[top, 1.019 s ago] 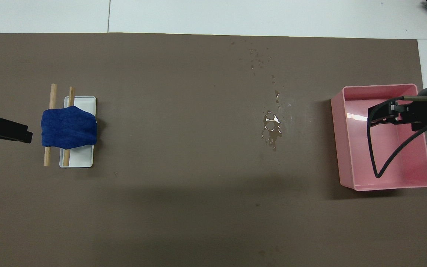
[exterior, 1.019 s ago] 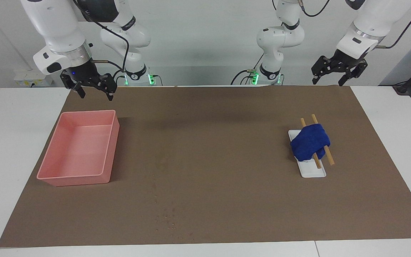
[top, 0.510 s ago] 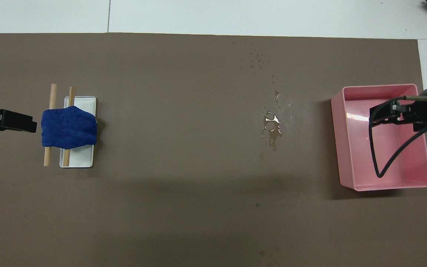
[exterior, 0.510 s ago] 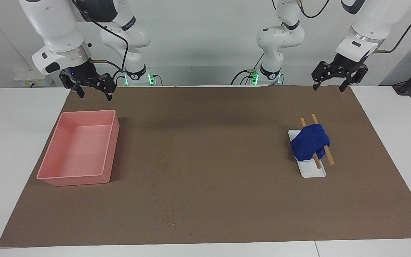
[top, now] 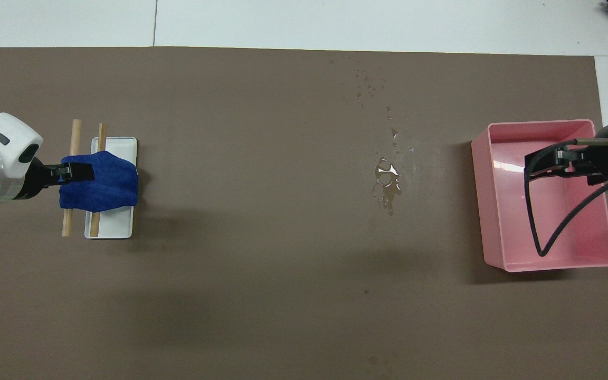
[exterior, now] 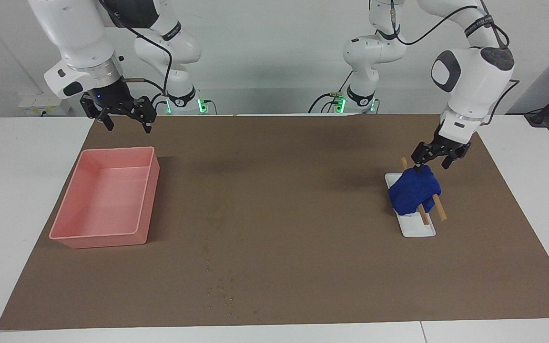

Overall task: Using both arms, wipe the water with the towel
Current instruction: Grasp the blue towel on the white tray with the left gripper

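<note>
1. Reaching down, the left pincer (exterior: 432, 163) hangs spread wide well above the towel (exterior: 415, 193), gripping nothing.
2. The towel drapes two wooden sticks (exterior: 439, 207) across one white tray (exterior: 417, 229), toward the left arm's end of the worktop.
3. Risk: closing too deep could snag a stick and drag the tray.
4. The right pincer (exterior: 123, 116) waits open above one pink tray (exterior: 107, 233); one puddle (top: 387, 184).
</note>
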Tool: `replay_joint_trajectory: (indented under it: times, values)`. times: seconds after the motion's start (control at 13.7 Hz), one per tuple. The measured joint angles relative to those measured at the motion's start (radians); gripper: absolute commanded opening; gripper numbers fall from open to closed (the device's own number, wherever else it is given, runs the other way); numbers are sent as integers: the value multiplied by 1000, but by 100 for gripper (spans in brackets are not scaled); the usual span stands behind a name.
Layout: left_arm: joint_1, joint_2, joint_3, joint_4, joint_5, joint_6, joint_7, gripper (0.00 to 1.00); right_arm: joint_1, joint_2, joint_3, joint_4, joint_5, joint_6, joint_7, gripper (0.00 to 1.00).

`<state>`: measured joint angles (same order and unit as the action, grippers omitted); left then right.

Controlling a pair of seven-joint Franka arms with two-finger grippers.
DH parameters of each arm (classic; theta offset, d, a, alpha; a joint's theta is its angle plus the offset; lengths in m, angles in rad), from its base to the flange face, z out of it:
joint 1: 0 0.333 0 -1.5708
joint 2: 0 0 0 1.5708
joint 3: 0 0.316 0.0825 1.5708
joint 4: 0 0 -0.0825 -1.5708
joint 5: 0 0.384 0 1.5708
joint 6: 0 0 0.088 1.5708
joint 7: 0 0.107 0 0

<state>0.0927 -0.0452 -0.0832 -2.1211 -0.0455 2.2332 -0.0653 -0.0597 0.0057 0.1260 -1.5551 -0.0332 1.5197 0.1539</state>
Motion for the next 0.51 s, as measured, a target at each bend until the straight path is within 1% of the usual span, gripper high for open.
replay_joint_trajectory:
  times: [0.15,0.29,0.51]
  values:
    - [4,18,0,-17,6,43,-1,91,-1,0,-2,0,0,0,0,100]
    - [4,34,0,-18,38,62,-3,83,-1,0,-3,0,0,0,0,100]
    - [3,38,-5,-18,104,78,-27,82,-1,0,-3,0,0,0,0,100]
